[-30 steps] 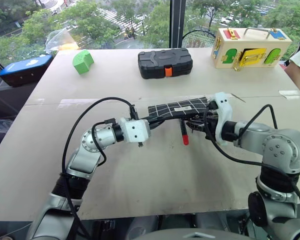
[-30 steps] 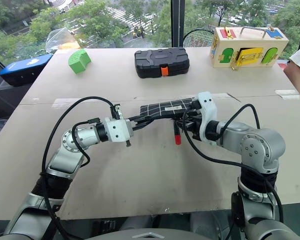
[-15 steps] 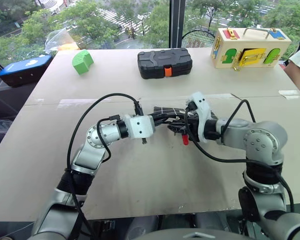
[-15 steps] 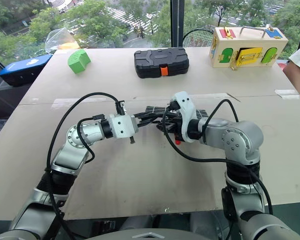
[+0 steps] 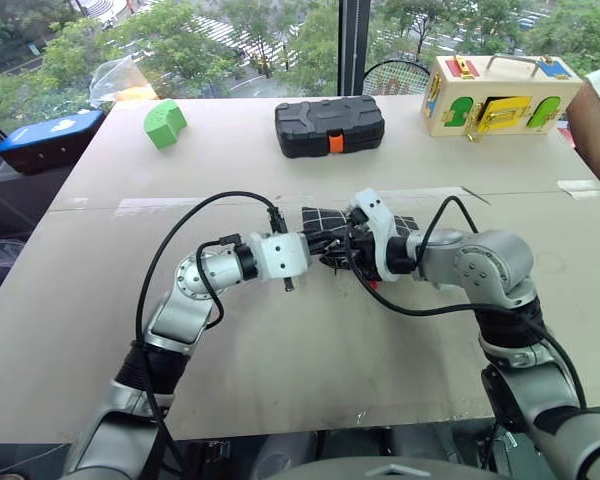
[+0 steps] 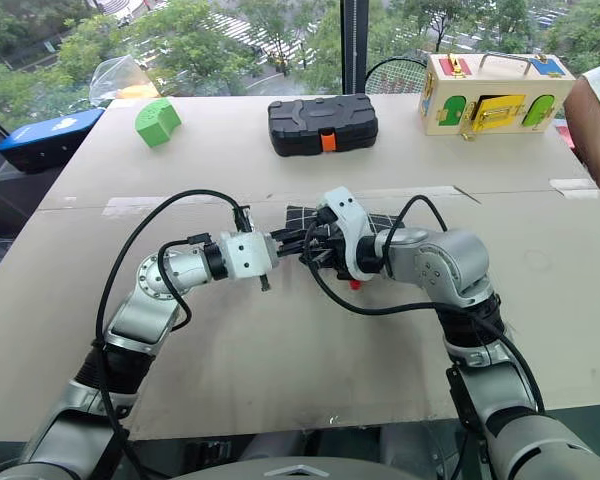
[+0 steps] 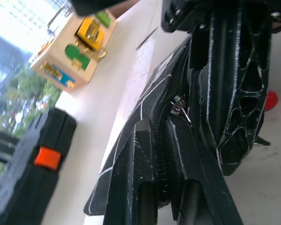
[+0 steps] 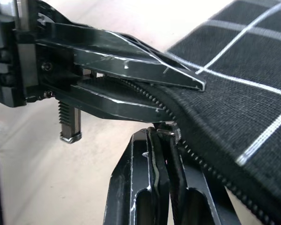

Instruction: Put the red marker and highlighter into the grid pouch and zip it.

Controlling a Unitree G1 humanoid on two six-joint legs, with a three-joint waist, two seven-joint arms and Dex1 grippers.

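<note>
Right jaws [image 8: 161, 140] slid left, pinching zipper pull, left jaws [image 7: 164, 206] clamping grid pouch [image 8: 253, 93] corner

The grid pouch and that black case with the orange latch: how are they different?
The grid pouch is soft black fabric crossed by white lines; the black case is hard moulded plastic with an orange latch. The pouch is held between the left end effector and right end effector; the case sits untouched near the table's far edge. Both are black and rectangular.
</note>
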